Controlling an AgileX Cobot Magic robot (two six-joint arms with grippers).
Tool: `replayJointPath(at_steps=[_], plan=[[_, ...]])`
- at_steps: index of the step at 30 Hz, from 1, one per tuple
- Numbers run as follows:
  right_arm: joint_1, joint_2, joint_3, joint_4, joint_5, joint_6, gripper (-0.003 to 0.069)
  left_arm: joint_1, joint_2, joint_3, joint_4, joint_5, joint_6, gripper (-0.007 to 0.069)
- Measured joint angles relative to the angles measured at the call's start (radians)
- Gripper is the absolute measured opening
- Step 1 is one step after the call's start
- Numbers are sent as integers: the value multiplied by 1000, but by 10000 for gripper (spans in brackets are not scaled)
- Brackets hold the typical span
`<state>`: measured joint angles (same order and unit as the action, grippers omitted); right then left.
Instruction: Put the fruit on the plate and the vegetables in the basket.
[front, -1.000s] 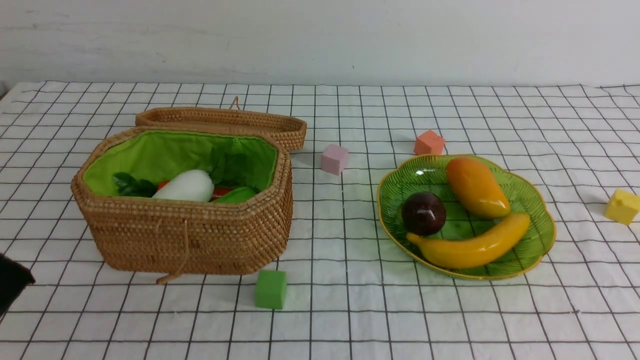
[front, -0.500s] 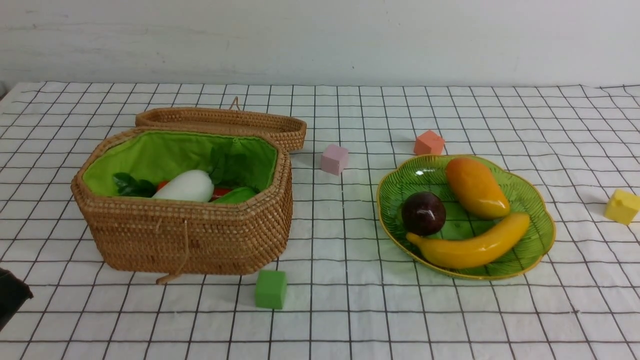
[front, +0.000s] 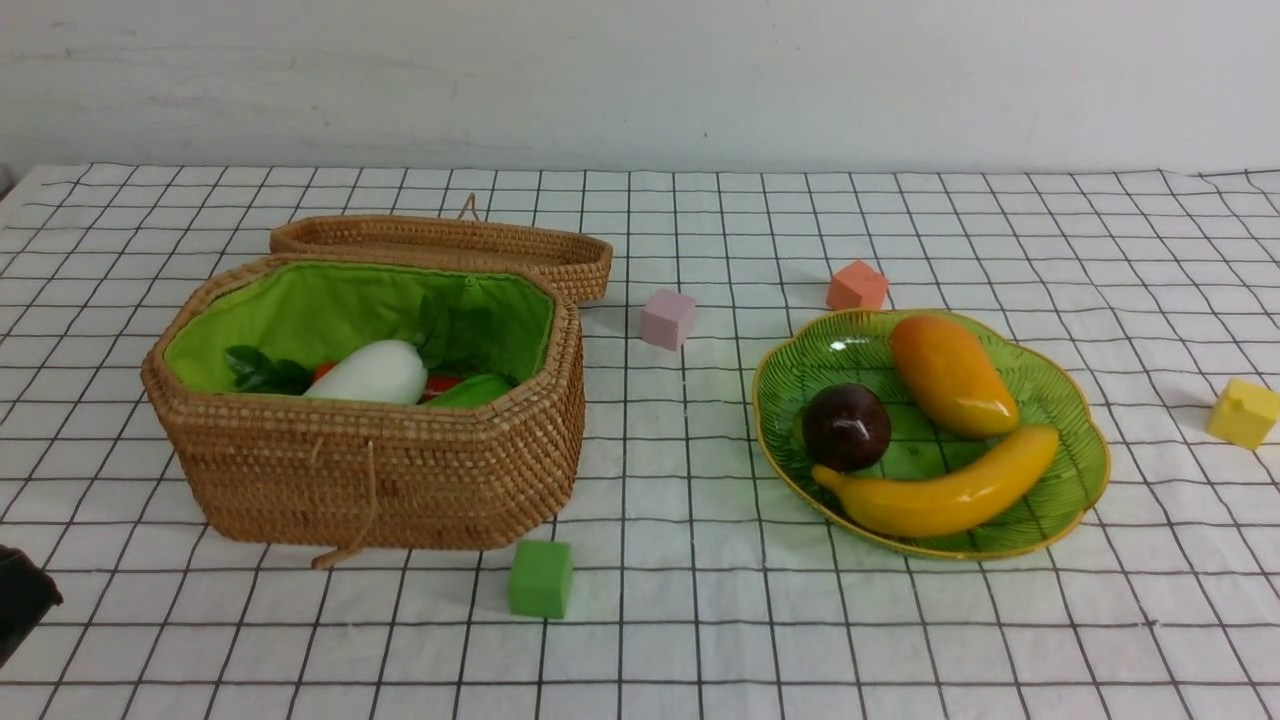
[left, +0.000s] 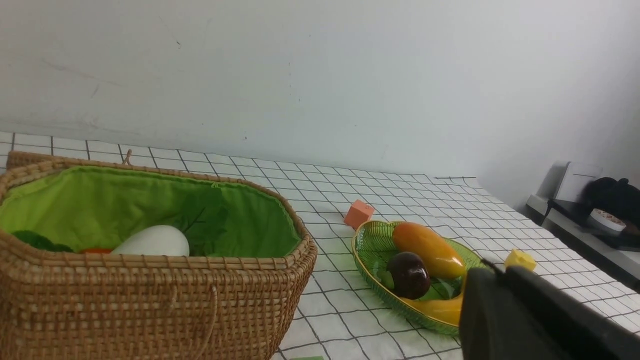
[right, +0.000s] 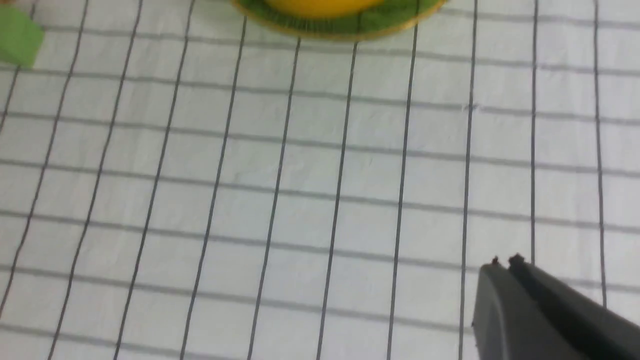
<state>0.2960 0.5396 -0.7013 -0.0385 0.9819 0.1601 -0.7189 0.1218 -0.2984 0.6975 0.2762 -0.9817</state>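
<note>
I work in a lab test room: white black-gridded tablecloth (front: 700, 640), bare white wall (front: 640, 80), scattered coloured foam cubes (front: 541, 578).

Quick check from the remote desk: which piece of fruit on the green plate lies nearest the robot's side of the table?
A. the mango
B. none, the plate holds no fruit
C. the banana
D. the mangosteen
C. In the front view the banana lies along the near edge of the plate, with the mangosteen and the mango behind it.
</note>
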Motion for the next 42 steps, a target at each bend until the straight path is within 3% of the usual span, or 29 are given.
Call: replayJointPath(at_steps=[6, 11, 20, 42], plan=[[-172, -278, 409, -10, -495, -38, -8, 0, 0, 0, -1, 0, 0, 24], [-218, -498, 681, -11, -632, -12, -8, 0, 0, 0, -2, 0, 0, 26], [-219, -549, 717, -10, -603, 83, -8, 0, 0, 0, -2, 2, 0, 31], [-219, -549, 717, -10, -603, 85, 3, 0, 0, 0, -2, 10, 0, 48]])
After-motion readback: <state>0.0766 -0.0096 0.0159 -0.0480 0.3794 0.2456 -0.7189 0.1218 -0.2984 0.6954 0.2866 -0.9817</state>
